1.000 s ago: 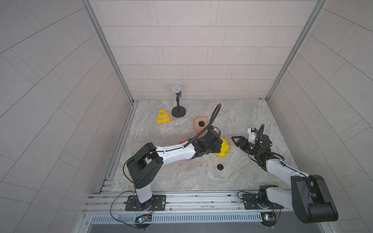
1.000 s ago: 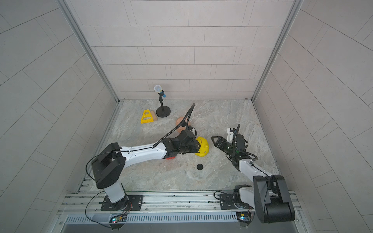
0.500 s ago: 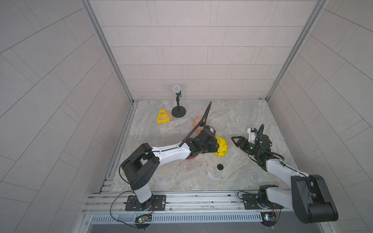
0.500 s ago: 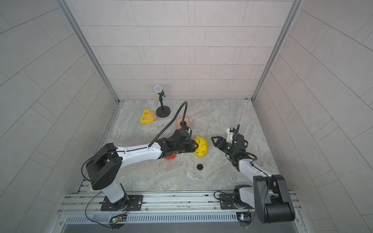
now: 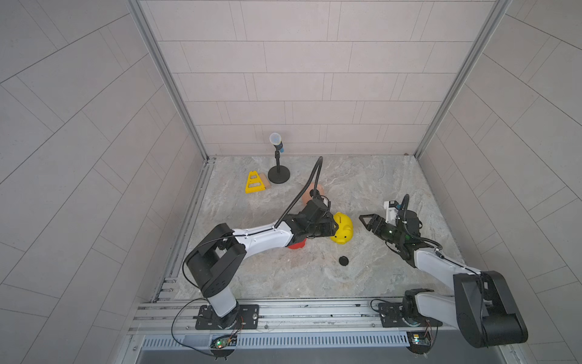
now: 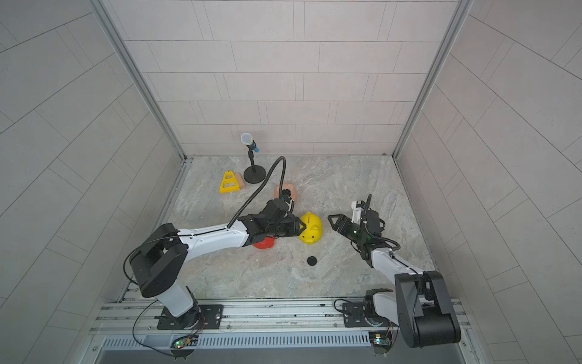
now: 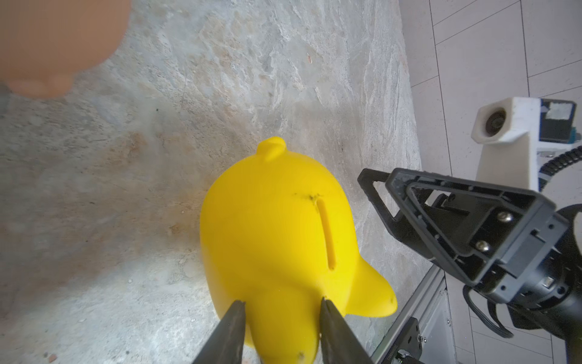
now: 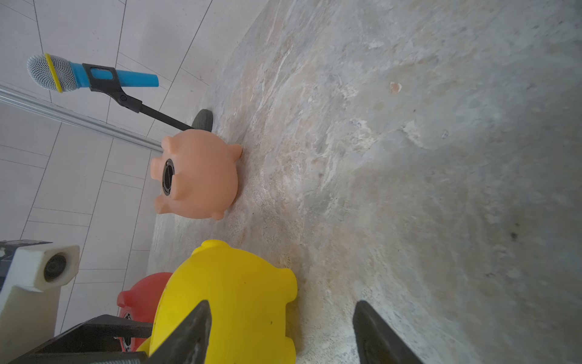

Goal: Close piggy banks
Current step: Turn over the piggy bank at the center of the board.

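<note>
The yellow piggy bank point(image 5: 343, 228) point(image 6: 311, 228) stands on its legs mid-table, coin slot up point(image 7: 326, 233). My left gripper point(image 5: 332, 225) point(image 7: 280, 307) is shut on a pointed part at its head end. To its right, my right gripper point(image 5: 365, 219) point(image 8: 283, 334) stands open and holds nothing. The red piggy bank point(image 5: 297, 245) point(image 8: 141, 293) lies mostly hidden under my left arm. Behind it, the peach-pink piggy bank point(image 6: 285, 190) point(image 8: 201, 176) lies belly up with a black plug in its hole. A loose black plug point(image 5: 343, 260) point(image 6: 311, 260) sits on the floor in front.
A microphone on a black stand point(image 5: 278, 164) rises at the back. Next to it lies a yellow triangular frame point(image 5: 254, 182) with a small tan block. Tiled walls close in three sides, and a metal rail point(image 5: 283, 310) runs along the front.
My left wrist has turned and drawn slightly left with the yellow piggy bank, which now shows its slot upward. My right arm has moved slightly left.
</note>
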Controlling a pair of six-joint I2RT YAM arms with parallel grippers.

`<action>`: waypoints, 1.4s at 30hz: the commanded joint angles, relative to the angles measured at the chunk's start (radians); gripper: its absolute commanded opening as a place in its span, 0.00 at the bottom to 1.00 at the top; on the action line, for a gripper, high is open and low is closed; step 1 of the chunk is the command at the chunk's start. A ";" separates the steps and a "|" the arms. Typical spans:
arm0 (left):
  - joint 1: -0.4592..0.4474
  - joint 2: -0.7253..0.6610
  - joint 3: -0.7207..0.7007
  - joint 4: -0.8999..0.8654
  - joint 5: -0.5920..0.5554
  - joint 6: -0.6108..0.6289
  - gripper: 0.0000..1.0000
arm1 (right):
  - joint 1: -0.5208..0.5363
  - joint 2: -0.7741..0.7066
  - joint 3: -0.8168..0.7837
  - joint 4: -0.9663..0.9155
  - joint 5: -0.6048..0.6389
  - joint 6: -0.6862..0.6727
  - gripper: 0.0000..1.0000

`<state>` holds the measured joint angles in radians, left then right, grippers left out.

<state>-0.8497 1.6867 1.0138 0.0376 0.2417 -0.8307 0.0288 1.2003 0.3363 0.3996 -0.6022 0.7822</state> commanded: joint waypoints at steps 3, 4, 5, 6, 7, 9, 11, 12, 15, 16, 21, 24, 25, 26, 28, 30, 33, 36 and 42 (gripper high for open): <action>0.020 -0.002 -0.034 -0.049 -0.012 0.025 0.40 | 0.013 0.016 0.020 0.011 0.010 -0.014 0.72; 0.023 -0.001 -0.039 -0.046 -0.009 0.025 0.39 | 0.015 0.017 0.020 0.010 0.010 -0.016 0.72; 0.027 0.000 -0.041 -0.045 -0.006 0.025 0.39 | 0.016 0.019 0.022 0.010 0.010 -0.016 0.72; 0.031 0.001 -0.044 -0.043 -0.003 0.025 0.39 | 0.016 0.023 0.021 0.011 0.010 -0.016 0.72; 0.036 0.000 -0.048 -0.039 0.000 0.026 0.39 | 0.017 0.024 0.023 0.010 0.009 -0.017 0.72; 0.046 0.001 -0.049 -0.040 0.015 0.037 0.39 | 0.019 0.026 0.023 0.010 0.009 -0.018 0.72; 0.056 0.002 -0.056 -0.040 0.019 0.041 0.39 | 0.020 0.026 0.025 0.007 0.010 -0.017 0.71; 0.062 0.002 -0.060 -0.036 0.027 0.042 0.39 | 0.020 0.023 0.024 0.006 0.011 -0.018 0.71; 0.078 0.000 -0.074 -0.027 0.036 0.044 0.39 | 0.022 0.019 0.024 0.001 0.013 -0.022 0.71; 0.081 0.001 -0.075 -0.024 0.040 0.045 0.39 | 0.022 0.020 0.025 0.002 0.013 -0.023 0.71; 0.093 0.009 -0.071 -0.030 0.058 0.060 0.39 | 0.024 0.026 0.027 -0.002 0.013 -0.025 0.71; 0.098 0.015 -0.062 -0.046 0.061 0.073 0.39 | 0.026 0.029 0.028 -0.004 0.013 -0.025 0.71; 0.098 0.017 -0.057 -0.057 0.061 0.078 0.39 | 0.027 0.029 0.029 -0.003 0.013 -0.025 0.71; 0.101 0.020 -0.055 -0.066 0.059 0.083 0.39 | 0.028 0.031 0.030 -0.002 0.014 -0.027 0.71; 0.107 0.020 -0.055 -0.074 0.061 0.090 0.39 | 0.027 0.036 0.029 -0.004 0.014 -0.027 0.71; 0.113 0.018 -0.055 -0.082 0.061 0.096 0.39 | 0.029 0.039 0.030 -0.001 0.010 -0.027 0.71; 0.115 0.021 -0.039 -0.118 0.055 0.114 0.39 | 0.031 0.041 0.030 -0.001 0.010 -0.027 0.71; 0.116 0.023 -0.030 -0.137 0.050 0.137 0.39 | 0.032 0.041 0.030 -0.001 0.010 -0.026 0.71; 0.118 0.034 -0.023 -0.146 0.053 0.145 0.39 | 0.034 0.044 0.032 -0.001 0.010 -0.028 0.71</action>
<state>-0.7433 1.6779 1.0008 0.0242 0.3523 -0.7223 0.0589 1.2381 0.3481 0.3977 -0.5968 0.7631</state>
